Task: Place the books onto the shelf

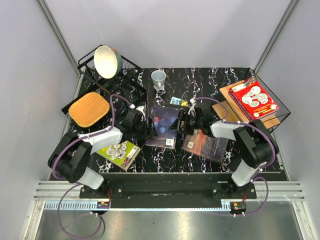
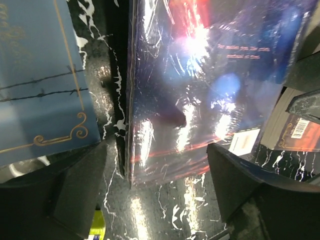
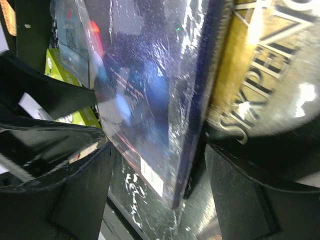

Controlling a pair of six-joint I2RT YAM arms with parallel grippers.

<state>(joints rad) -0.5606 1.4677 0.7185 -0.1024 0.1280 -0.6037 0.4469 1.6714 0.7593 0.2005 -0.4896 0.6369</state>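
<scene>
A glossy dark purple-blue book (image 1: 165,125) lies mid-table between my two grippers. My left gripper (image 1: 145,126) stands open at its left edge; in the left wrist view the gripper (image 2: 156,162) has the book's (image 2: 200,85) near corner just ahead of the gap and a blue-grey book (image 2: 40,75) to the left. My right gripper (image 1: 181,122) is open at the book's right edge; in the right wrist view the gripper (image 3: 159,150) has the book's (image 3: 150,90) corner between its fingers, with a black and gold book (image 3: 270,65) beside it. The shelf (image 1: 225,107) at the right carries a red book (image 1: 253,98).
A lime green book (image 1: 120,154) lies at the front left and a dark brown book (image 1: 205,145) at the front right. A mug (image 1: 158,78) stands at the back. A black dish rack (image 1: 132,67) holding a bowl (image 1: 107,61) and an orange-brown cutting board (image 1: 89,108) sit at the left.
</scene>
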